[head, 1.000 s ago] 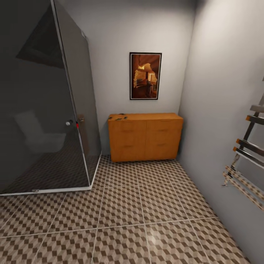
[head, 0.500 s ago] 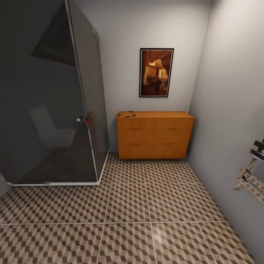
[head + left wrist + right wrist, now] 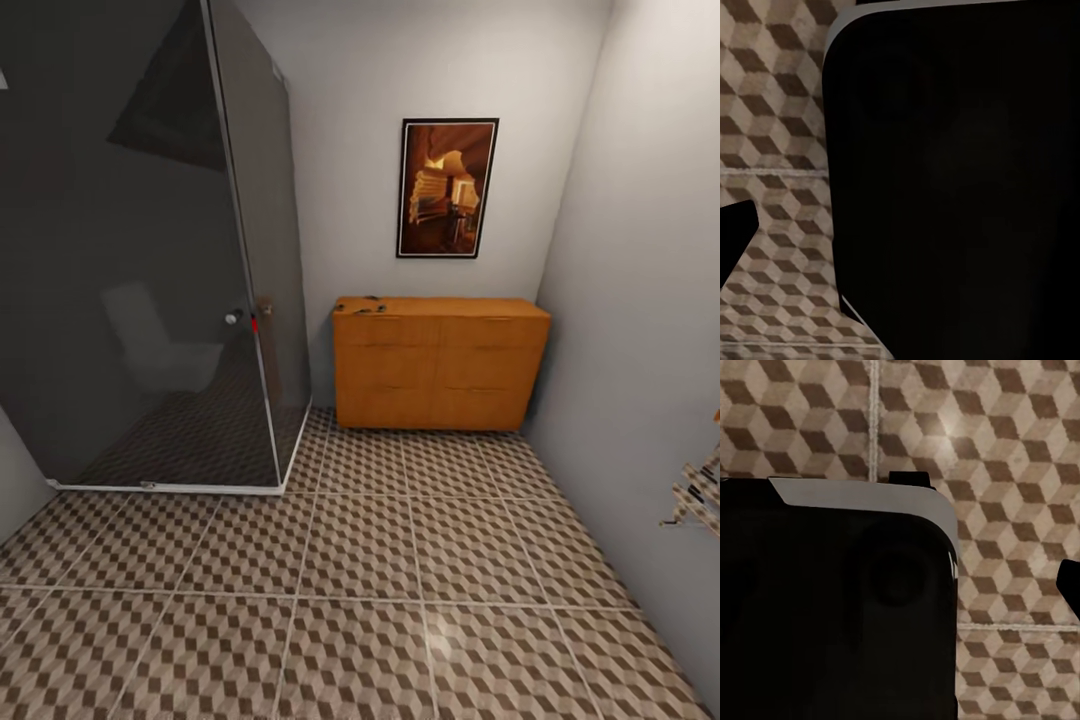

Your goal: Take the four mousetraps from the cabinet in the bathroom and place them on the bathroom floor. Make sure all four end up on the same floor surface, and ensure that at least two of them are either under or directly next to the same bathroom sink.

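Where both arms hang, seemingly downward, bathroom floor below.

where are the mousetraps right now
In the head view, the mousetraps lie on top of the orange cabinet at its left end, near the dark glass shower enclosure, below and left of the framed picture.

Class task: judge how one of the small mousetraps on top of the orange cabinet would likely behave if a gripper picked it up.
The mousetraps look tiny and flat atop the cabinet, so probably light and unlikely to roll. Their low profile could make gripping fiddly. Finer detail is too small to tell.
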Available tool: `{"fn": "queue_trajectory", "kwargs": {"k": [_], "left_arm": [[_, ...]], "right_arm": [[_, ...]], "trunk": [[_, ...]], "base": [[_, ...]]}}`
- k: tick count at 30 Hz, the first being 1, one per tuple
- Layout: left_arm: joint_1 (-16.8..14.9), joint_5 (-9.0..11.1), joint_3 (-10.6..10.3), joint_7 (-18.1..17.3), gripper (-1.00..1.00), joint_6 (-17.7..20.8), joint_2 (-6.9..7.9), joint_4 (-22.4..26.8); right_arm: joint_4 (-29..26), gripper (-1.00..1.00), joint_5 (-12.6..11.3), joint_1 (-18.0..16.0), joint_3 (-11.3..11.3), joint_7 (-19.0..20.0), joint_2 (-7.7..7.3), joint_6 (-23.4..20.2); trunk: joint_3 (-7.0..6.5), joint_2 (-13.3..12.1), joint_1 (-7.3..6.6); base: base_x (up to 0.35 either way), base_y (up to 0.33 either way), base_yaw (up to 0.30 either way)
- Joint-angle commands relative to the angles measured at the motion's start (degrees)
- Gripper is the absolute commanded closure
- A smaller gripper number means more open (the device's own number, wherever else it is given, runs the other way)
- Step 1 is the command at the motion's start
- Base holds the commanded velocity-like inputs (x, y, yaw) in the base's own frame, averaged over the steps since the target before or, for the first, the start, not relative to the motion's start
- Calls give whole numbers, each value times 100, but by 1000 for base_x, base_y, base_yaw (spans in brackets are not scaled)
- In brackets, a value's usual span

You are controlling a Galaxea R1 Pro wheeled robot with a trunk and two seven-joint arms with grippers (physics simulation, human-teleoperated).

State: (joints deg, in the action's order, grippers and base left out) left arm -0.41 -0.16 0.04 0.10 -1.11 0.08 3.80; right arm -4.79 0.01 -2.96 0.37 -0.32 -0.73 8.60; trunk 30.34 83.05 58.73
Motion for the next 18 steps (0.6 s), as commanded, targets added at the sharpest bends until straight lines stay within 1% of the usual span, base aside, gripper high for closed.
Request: {"fn": "queue_trajectory", "kwargs": {"k": [1,6,10,13,18], "left_arm": [[-3,-2,-1,2,-100,-12,0,-3],[-3,-2,-1,6,-100,-12,0,-2],[-3,-2,-2,4,-100,-12,0,-2],[-3,-2,1,2,-100,-12,0,-2],[-3,-2,3,4,-100,-10,0,-6]], "right_arm": [[5,-100,0,-3,3,-3,-2,19],[5,-100,-1,-3,2,-3,-5,19],[5,-100,-1,-3,-1,-3,-22,19],[5,-100,-5,-3,-1,0,-50,19],[5,-100,-14,-3,-6,3,-68,19]], "trunk": [[15,3,-1],[59,3,-1],[94,3,-1],[115,3,-1],[138,3,-1]], "base": [[0,0,43],[0,0,20],[0,0,-69],[0,0,-155],[0,0,-228]]}}
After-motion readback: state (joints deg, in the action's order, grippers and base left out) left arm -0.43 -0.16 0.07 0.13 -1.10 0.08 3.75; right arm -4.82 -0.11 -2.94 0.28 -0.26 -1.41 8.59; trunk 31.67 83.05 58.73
